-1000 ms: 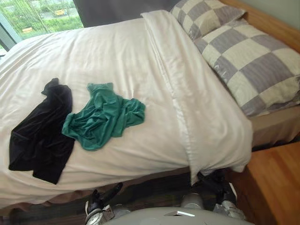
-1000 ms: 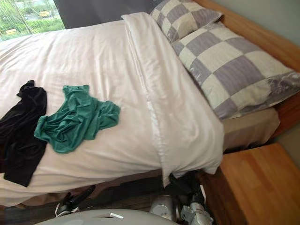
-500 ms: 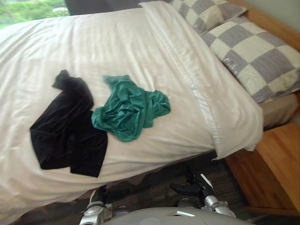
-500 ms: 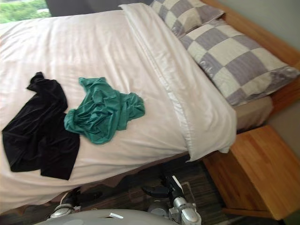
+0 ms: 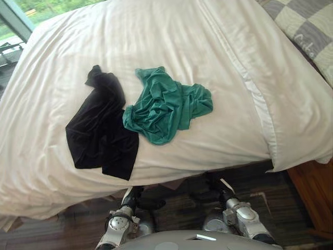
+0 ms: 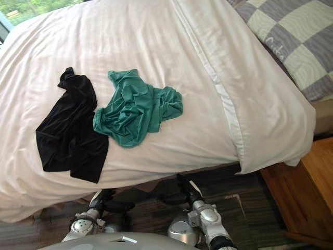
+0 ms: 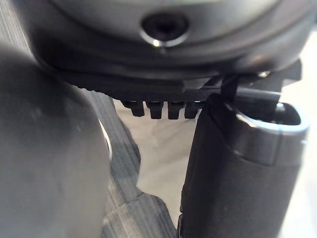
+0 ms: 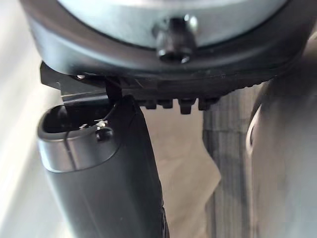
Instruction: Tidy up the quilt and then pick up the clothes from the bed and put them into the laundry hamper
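1. Two garments lie on the white quilt [image 5: 156,36], both toward the bed's front edge, and both hands hang below that edge, over the floor.
2. Furthest left of the hands, the left hand [image 6: 106,200] sits just under the front edge with its fingers loose and nothing in them. The black garment [image 5: 99,135] lies straight beyond it, up on the quilt and a little to its left.
3. That black garment is a limp, crumpled strip. Its long axis runs from the front edge toward the far side, with the broad end nearest the front edge and a narrow twisted end further in.
4. Touching its right side is the green garment [image 5: 166,107], a wrinkled, bunched heap with one lobe reaching toward the head of the bed. It lies roughly midway between the two hands and further in than the black one's near end.
5. The right hand [image 6: 186,191] hangs under the front edge with relaxed fingers, empty; the green heap lies beyond it and to its left.
6. The quilt looks smooth enough, so I judge the clothes come next, and the left hand is nearer the black strip.
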Motion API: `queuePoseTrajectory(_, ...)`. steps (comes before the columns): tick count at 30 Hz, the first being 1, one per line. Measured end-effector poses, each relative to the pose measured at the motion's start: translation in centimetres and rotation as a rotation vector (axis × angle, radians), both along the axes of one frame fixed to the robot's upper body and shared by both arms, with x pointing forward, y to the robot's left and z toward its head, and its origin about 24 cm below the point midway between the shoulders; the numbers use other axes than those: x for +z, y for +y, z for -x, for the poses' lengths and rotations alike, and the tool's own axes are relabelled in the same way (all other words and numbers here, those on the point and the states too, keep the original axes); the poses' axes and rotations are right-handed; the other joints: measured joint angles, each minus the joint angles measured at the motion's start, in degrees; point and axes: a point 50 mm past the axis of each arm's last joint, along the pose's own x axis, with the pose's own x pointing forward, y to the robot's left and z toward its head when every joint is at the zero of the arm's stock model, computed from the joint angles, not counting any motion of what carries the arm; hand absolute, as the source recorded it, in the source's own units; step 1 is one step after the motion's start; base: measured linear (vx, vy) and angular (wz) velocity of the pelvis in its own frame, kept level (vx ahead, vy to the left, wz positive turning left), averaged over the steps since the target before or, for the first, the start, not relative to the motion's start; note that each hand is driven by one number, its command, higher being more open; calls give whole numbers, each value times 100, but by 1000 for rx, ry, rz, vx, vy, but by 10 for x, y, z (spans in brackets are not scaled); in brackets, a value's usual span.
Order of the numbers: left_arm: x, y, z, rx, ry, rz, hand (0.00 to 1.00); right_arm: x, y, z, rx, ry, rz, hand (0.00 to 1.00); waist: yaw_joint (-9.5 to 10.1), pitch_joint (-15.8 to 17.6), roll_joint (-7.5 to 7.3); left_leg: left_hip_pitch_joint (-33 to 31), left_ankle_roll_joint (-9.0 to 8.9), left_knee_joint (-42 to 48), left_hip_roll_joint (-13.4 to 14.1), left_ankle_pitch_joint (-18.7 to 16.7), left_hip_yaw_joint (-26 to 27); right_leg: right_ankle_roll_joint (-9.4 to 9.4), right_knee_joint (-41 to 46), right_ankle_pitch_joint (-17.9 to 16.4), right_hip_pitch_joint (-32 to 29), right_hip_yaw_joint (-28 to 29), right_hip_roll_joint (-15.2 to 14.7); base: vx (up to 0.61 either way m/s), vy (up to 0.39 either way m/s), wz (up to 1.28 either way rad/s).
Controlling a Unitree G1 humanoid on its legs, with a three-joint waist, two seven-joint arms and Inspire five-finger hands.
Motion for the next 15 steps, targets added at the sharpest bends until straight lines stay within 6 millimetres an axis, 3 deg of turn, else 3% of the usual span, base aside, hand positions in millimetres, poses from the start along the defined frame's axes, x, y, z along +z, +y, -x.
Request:
queuePoseTrajectory(1, -2, -2, -1, -16, 22, -1, 100, -1, -9, 5, -28, 11, 12, 100, -7, -18, 14, 175, -399, -350, -101, -87, 4, 254, -208, 183, 78, 20, -52, 224, 423, 15)
queuePoseTrajectory(2, -4, -1, -4, -3, 50, -5, 100, -5, -9, 12, -72, 26, -11, 100, -18, -50, -21, 253, -502, -570, -225, -172, 46, 353, -732, 572, 300, 1, -87, 258, 529, 18)
queuePoseTrajectory(3, -4, 4, -4, 13, 67, -19, 100, -9, -5, 17, -91, 45, -31, 100, 9, -70, -102, 248, -452, -620, -287, -136, 76, 309, -995, 826, 367, -3, -86, 205, 412, 15)
queuePoseTrajectory(5, -7, 25, 1, 113, 116, -53, 100, -14, 12, 25, -113, 47, -80, 100, 160, -201, -309, 318, -380, -804, -322, -88, 188, 38, -1486, 1632, 458, -158, -8, 139, 322, -19)
queuePoseTrajectory(6, -9, 35, 8, 236, 157, -48, 100, -14, 21, 25, -116, 23, -91, 100, 256, -225, -324, 484, -307, -967, -304, -38, 299, -287, -1556, 1994, 489, -501, 63, 128, 260, -33)
queuePoseTrajectory(7, -10, 39, 11, 296, 177, -41, 100, -15, 26, 26, -116, 14, -96, 100, 300, -247, -331, 556, -259, -1042, -298, -5, 346, -421, -1536, 2085, 478, -661, 85, 112, 197, -30)
queuePoseTrajectory(8, -12, 51, 20, 422, 212, -24, 100, -14, 35, 26, -96, -6, -99, 100, 292, -325, -331, 632, -245, -1179, -207, 4, 359, -460, -1494, 1780, 425, -627, 371, 78, 94, 1)
queuePoseTrajectory(9, -12, 62, 24, 504, 237, -18, 100, -13, 41, 23, -77, -24, -106, 100, 267, -345, -356, 621, -193, -1310, -170, 89, 285, -391, -1461, 1222, 407, -404, 851, 56, 51, 21)
queuePoseTrajectory(11, -12, 68, 23, 606, 262, 11, 100, -12, 40, 22, -110, -36, -107, 100, 276, -372, -411, 463, -135, -1399, -305, 208, 113, -447, -1642, 627, 413, -180, 1276, -15, -15, 51)
queuePoseTrajectory(12, -13, 68, 24, 663, 277, 28, 100, -11, 34, 20, -153, -36, -100, 100, 281, -363, -387, 357, -115, -1410, -355, 258, 11, -333, -1708, 594, 424, -154, 1272, -43, 8, 58)
queuePoseTrajectory(14, -20, 60, 39, 940, 338, 151, 100, -16, 20, 26, -349, 3, -107, 100, 313, -299, -200, 309, -32, -1672, -434, 520, -60, -302, -1648, 614, 388, -358, 1215, -22, 12, 56)
queuePoseTrajectory(15, -22, 60, 46, 1012, 361, 176, 100, -18, 16, 30, -394, 20, -109, 100, 312, -296, -200, 312, -25, -1733, -434, 563, -75, -302, -1648, 613, 396, -417, 1215, 2, -31, 49)
